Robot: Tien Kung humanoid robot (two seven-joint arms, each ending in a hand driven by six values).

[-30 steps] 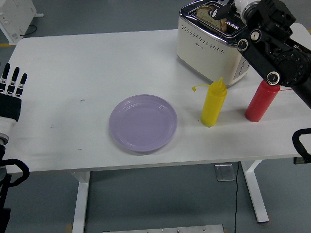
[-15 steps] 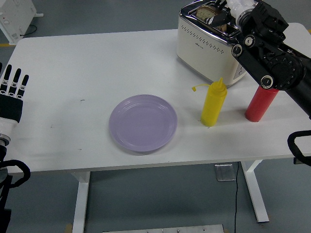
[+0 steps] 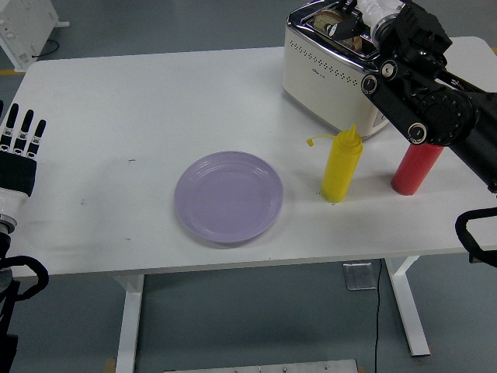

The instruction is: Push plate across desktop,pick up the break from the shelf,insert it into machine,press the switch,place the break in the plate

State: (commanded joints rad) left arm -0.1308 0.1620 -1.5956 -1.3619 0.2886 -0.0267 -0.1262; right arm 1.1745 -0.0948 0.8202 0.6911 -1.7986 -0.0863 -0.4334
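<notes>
Bread slice (image 3: 332, 21), brown-crusted with a paler crumb, standing in a top slot of the cream and chrome toaster (image 3: 330, 68) at the far right of the table (image 3: 147, 101); only its upper part shows above the slot. Right robot hand (image 3: 359, 17), black with a white wrist segment, reaches in over the toaster top, its dark fingers (image 3: 348, 25) at the bread slice; whether they pinch it or merely touch it cannot be told. The black right arm runs down from the hand toward the picture's right edge, crossing in front of the toaster's right side and the top of the red squeeze bottle (image 3: 414, 168).

Round lilac plate (image 3: 228, 196) lies flat near the middle of the table, closer to the near edge, well apart from the toaster. Yellow squeeze bottle with a pointed cap (image 3: 342, 164) stands upright between the plate and the red squeeze bottle, just in front of the toaster. Left robot hand (image 3: 19, 151) rests at the picture's left edge, its fingers straight and side by side, holding nothing.

Table surface is white and matte, with a few small dark specks, on white metal legs. Grey floor surrounds it; a white cabinet (image 3: 23, 27) shows at the upper left corner, and a black cable hangs below the table's right side.
</notes>
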